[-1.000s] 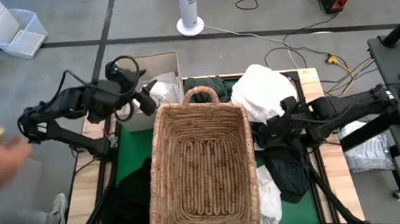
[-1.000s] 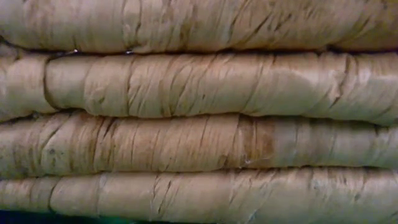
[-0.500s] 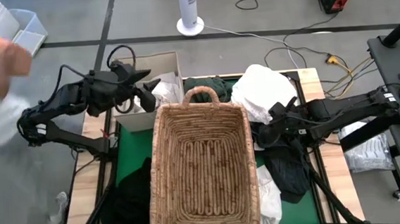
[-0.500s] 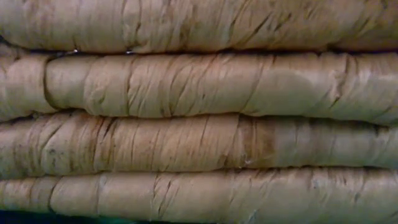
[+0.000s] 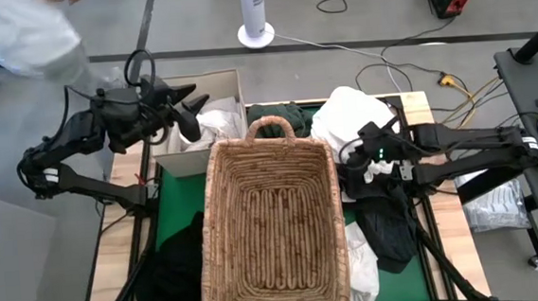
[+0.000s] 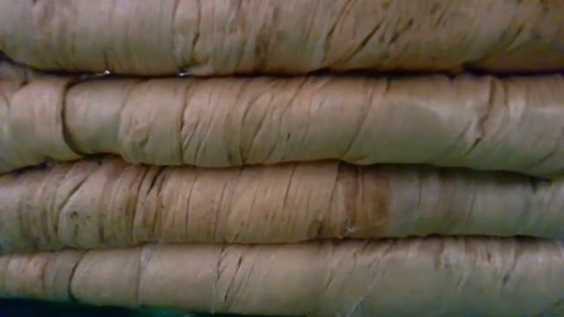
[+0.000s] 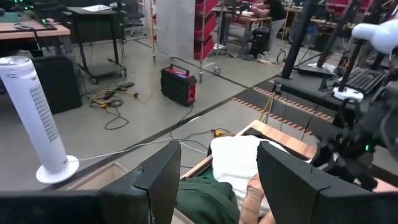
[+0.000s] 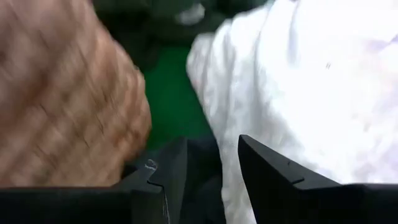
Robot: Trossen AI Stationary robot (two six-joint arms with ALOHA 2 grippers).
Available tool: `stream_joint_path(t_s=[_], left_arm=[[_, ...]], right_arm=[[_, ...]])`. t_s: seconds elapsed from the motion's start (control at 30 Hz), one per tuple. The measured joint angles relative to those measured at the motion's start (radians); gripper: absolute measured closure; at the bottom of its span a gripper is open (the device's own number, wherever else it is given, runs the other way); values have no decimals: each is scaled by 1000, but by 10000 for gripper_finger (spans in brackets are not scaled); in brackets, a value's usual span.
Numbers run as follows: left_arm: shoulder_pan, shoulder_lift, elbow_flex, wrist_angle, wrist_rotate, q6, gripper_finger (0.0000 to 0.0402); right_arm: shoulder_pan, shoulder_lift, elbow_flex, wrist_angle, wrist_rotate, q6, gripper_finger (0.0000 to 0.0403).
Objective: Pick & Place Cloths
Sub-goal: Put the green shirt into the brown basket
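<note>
Cloths ring the wicker basket point(image 5: 271, 228) at the middle of the tabletop point(image 5: 419, 105): a big white cloth point(image 5: 351, 121) at 1 o'clock, a dark green cloth point(image 5: 279, 114) at 12, a black cloth point(image 5: 175, 268) at 8, another black cloth point(image 5: 386, 232) at 4. The right claw point(image 5: 354, 150), parted with nothing between its fingers, sits at the basket's 3 o'clock edge, against the white cloth. The left claw point(image 5: 192, 114), spread wide and empty, hangs over the open box point(image 5: 209, 83) at 11 o'clock.

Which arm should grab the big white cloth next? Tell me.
Right. The right gripper hangs open beside the white cloth, between it and the basket. The left gripper is open too, over the far-left box.
</note>
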Motion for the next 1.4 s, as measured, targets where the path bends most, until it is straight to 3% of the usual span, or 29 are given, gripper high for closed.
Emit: stream_joint_path(t_s=[0.23, 0.4, 0.63, 0.87, 1.17, 1.4], left_arm=[[7, 10, 0, -12, -3, 58, 212], [7, 18, 0, -12, -3, 69, 212], [7, 19, 0, -12, -3, 63, 212], [7, 18, 0, -12, -4, 46, 212], [7, 18, 0, -12, -4, 50, 212], [7, 18, 0, -13, -4, 51, 212]], right_arm=[[-105, 34, 127, 4, 2, -74, 265], [-214, 134, 238, 4, -38, -179, 254], [-382, 362, 471, 3, -225, -335, 223], [-500, 652, 765, -42, -402, -352, 181], [-527, 986, 1163, -253, -548, -397, 117], [-526, 1142, 1421, -509, -573, -507, 75]])
